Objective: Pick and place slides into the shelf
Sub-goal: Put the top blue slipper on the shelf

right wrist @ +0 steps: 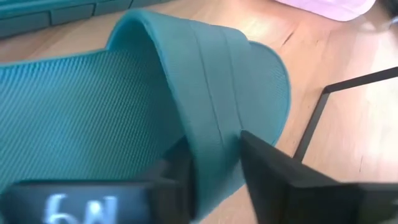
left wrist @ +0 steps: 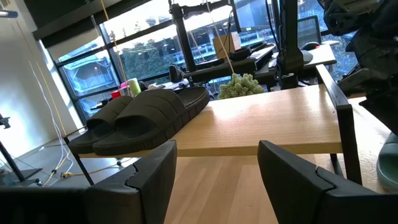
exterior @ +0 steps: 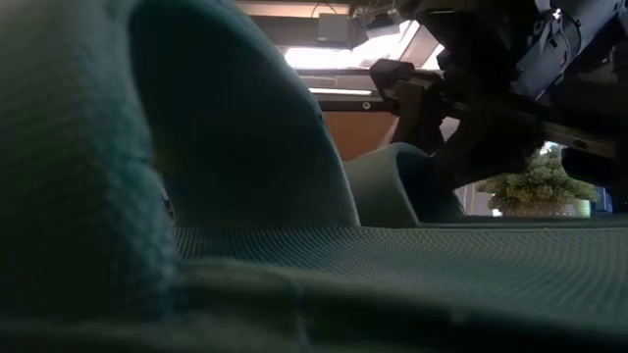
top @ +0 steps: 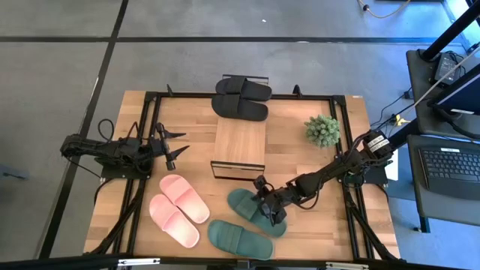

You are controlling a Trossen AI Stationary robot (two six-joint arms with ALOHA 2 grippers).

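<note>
The right arm reached in from the table's right edge, stretched low across the wood toward the near middle, and its right gripper [top: 270,211] was down on one dark green slide [top: 251,210]. In the right wrist view the two dark fingers [right wrist: 273,168] stood on either side of that slide's strap [right wrist: 205,106], narrowed around it and closing on its edge (the slide itself lay flat on the table). The left arm lay folded at the table's left edge, its left gripper [top: 171,146] pointing toward the shelf [top: 238,148] with its fingers spread wide and nothing between them.

Six slides showed in the high view. Two black slides [top: 241,98] lay side by side at the far end of the shelf, resting on its top board. Two pale pink slides [top: 178,209] lay close together on the near left of the table. The second dark green slide [top: 240,239] lay near the front edge, just beside the first one. One shelf stood in the table's middle, and one small green plant [top: 322,130] stood to its right.
</note>
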